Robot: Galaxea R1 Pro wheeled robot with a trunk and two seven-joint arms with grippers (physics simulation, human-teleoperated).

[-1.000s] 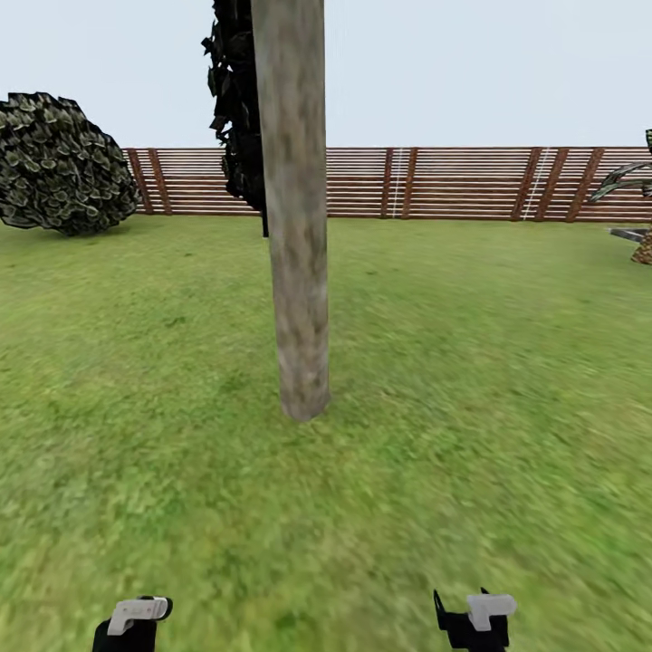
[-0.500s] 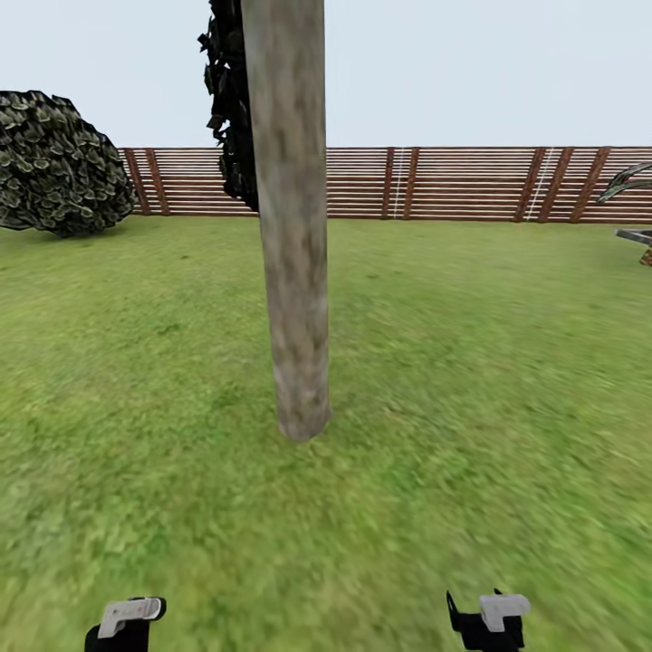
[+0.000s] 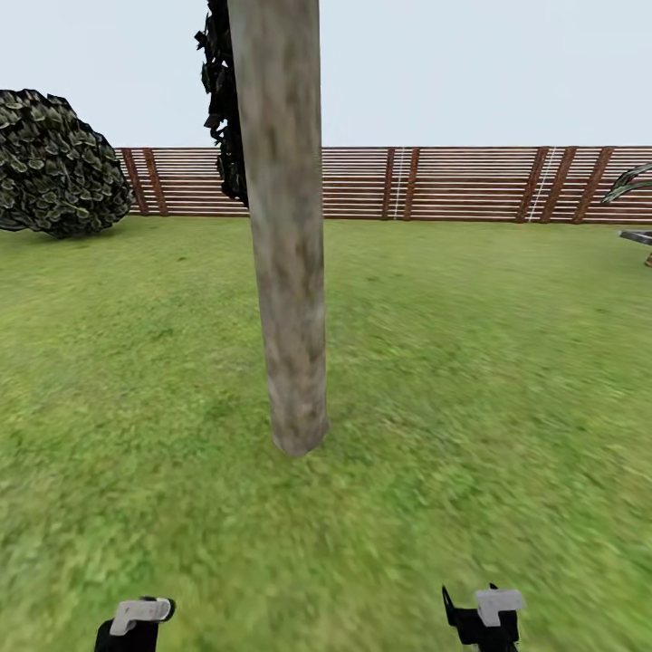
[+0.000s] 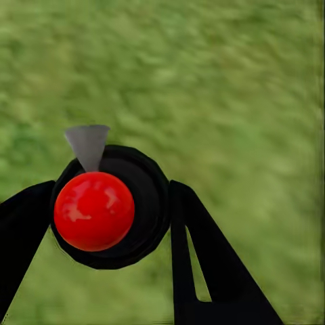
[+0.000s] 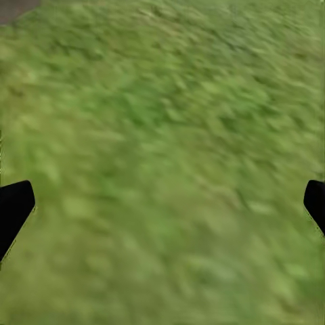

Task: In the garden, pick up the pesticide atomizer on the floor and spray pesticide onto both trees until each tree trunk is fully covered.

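A garden: grass lawn [image 3: 471,380], slatted wooden fence [image 3: 453,184], shrub [image 3: 59,165].

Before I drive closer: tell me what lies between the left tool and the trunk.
Bare grass, as the head view shows: nothing stands between the left tool, shut on the atomizer, and the trunk.

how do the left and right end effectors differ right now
The left end effector is shut on the pesticide atomizer, its fingers pressed to the dark bottle's sides; the right end effector holds nothing. The left's fingers sit close together, while the right's fingers are spread wide open. Both have black fingers and hang over green grass.
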